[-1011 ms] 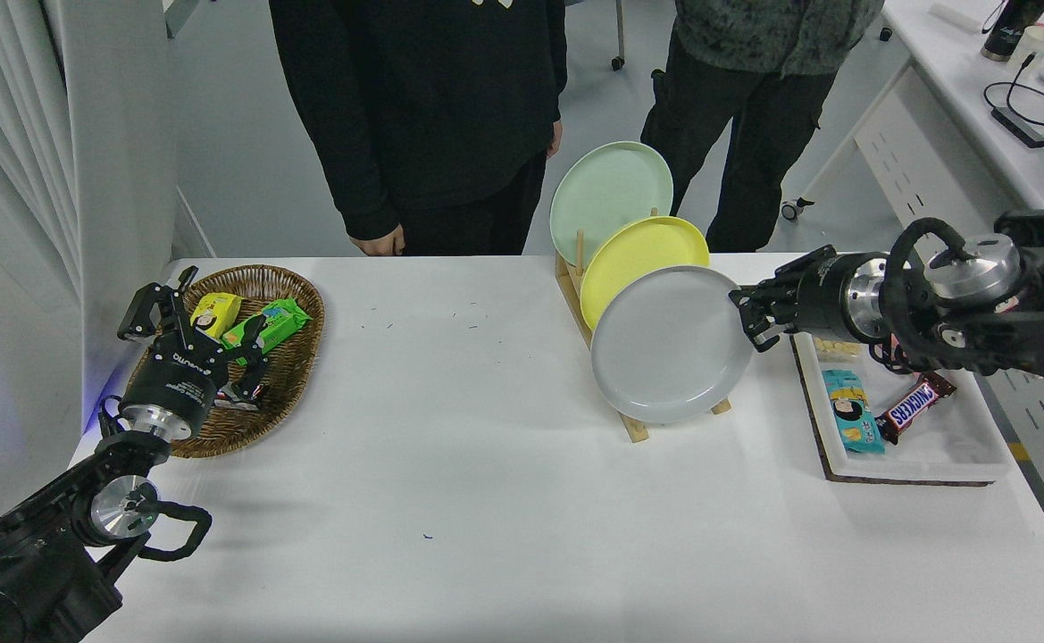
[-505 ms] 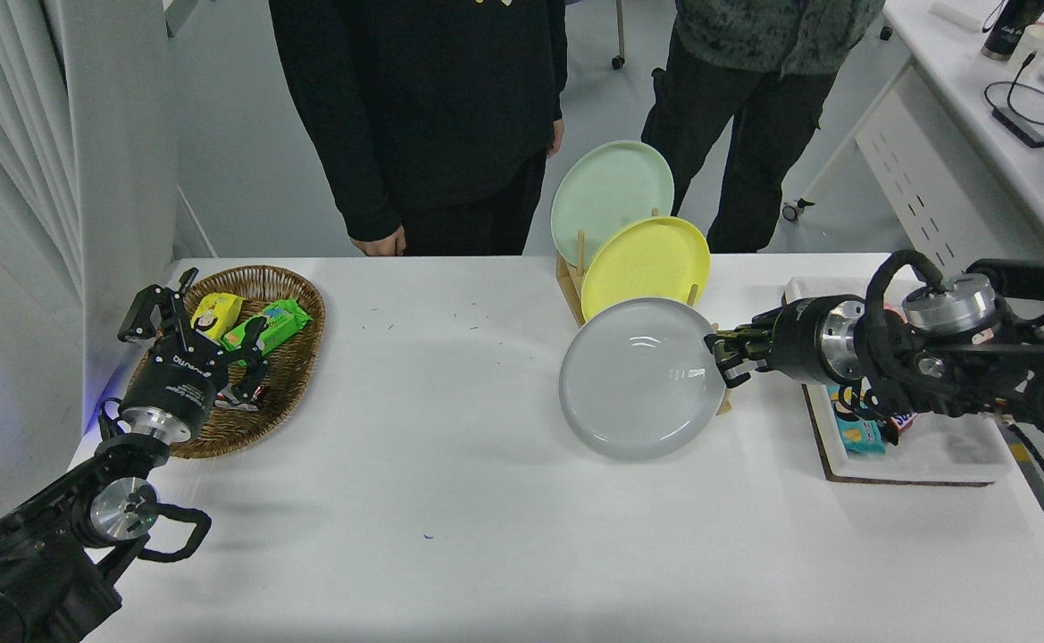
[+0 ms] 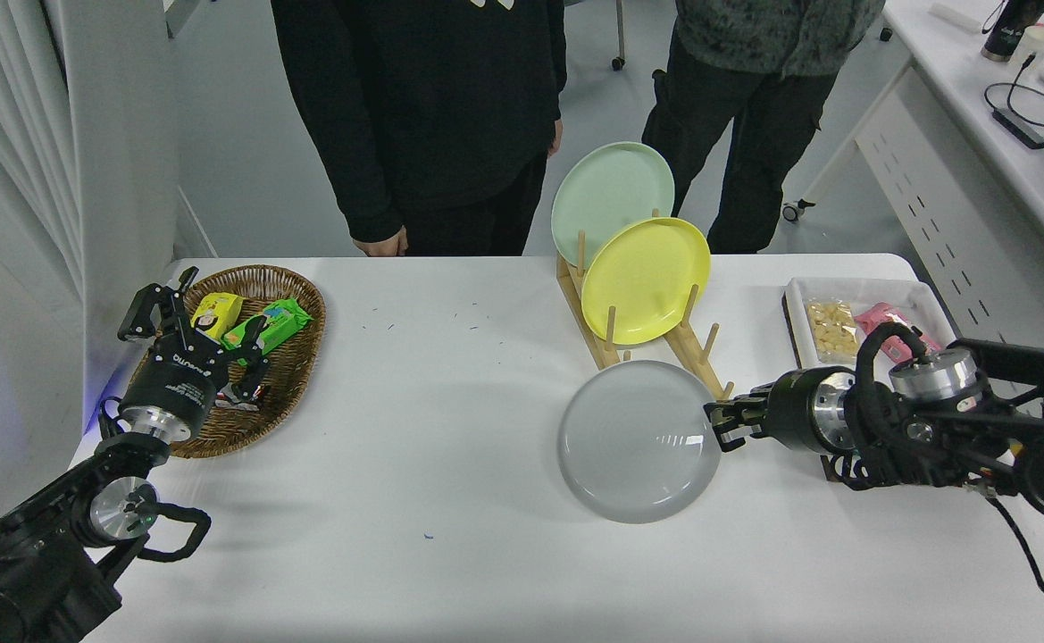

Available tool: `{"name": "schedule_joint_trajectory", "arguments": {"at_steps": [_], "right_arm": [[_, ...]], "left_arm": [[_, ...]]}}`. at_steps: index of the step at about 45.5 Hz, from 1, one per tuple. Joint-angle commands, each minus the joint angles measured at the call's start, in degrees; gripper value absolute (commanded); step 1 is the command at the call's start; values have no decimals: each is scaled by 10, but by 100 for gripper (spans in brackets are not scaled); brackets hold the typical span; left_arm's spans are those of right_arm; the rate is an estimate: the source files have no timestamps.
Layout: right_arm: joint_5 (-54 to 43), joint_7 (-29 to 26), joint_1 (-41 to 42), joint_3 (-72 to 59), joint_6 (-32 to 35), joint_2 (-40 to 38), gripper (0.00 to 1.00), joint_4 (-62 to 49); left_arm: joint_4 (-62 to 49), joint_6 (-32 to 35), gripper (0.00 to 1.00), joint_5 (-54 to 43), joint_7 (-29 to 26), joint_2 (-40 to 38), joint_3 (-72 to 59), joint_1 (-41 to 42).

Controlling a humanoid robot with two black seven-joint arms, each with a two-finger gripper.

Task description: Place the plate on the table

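Note:
The light-grey plate [image 3: 638, 439] lies nearly flat over the white table [image 3: 450, 500], in front of the wooden rack. My right gripper [image 3: 716, 426] comes in from the right and is shut on the plate's right rim. I cannot tell whether the plate touches the table or hangs just above it. My left gripper [image 3: 191, 335] is parked at the lower left over the wicker basket, fingers spread and empty.
A wooden rack [image 3: 655, 344] holds a yellow plate [image 3: 645, 279] and a pale green plate [image 3: 609, 189]. A wicker basket [image 3: 294, 375] with snacks stands at the left. A white tray [image 3: 852, 299] with snacks is at the right. Two people stand at the far side.
My right gripper has drawn the grey plate out of the rack, toward me and down, tilting it from upright to nearly flat. The left arm has not moved.

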Motion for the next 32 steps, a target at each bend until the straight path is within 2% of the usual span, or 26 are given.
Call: {"name": "schedule_joint_trajectory", "arguments": {"at_steps": [1, 7, 19, 32], "right_arm": [[41, 32, -120, 75, -5, -7, 0, 21], [41, 41, -182, 116, -7, 16, 0, 27], [42, 54, -225, 202, -15, 50, 0, 25], [33, 59, -327, 286, -29, 69, 0, 21]], "left_arm": [[0, 0, 98, 0, 0, 0, 0, -1], [0, 0, 98, 0, 0, 0, 0, -1], [0, -1, 98, 1, 0, 0, 0, -1], [0, -1, 98, 1, 0, 0, 1, 1]]}}
